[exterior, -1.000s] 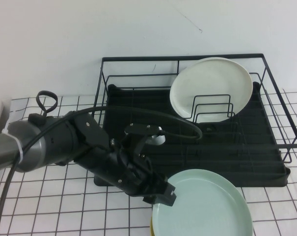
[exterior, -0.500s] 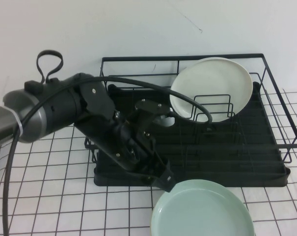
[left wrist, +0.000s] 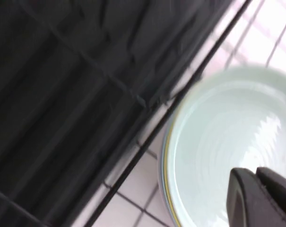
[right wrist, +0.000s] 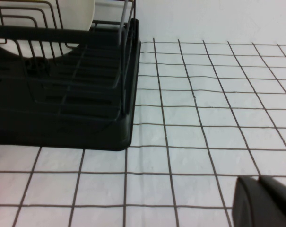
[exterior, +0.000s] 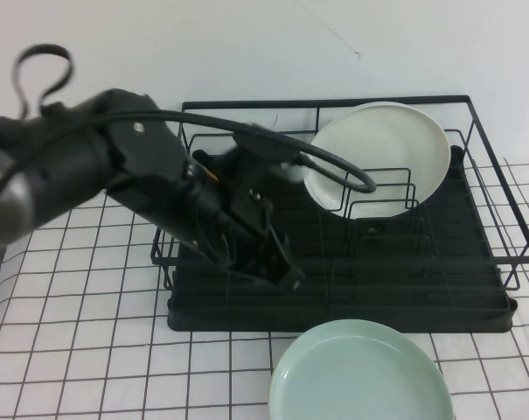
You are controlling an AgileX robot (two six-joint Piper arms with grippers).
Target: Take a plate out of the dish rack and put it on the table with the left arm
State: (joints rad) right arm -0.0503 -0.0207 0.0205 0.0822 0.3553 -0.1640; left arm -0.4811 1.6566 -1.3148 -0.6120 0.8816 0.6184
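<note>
Over the dish rack point(exterior: 378, 262) the left arm point(exterior: 115, 175) has lifted back, its left gripper point(exterior: 281, 273) jaws together and empty, leaving the plate point(exterior: 360, 376) flat on the surface point(exterior: 72, 350), apparently placed; right gripper point(right wrist: 265, 201) low, jaws closed, empty.

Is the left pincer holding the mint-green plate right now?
No, the left pincer hangs over the dish rack, apart from the mint-green plate on the table.

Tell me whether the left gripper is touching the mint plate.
Apart. In the high view the left gripper sits over the dish rack, with the rack's front edge between it and the plate lying on the table. The right gripper hangs near bare cloth.
</note>
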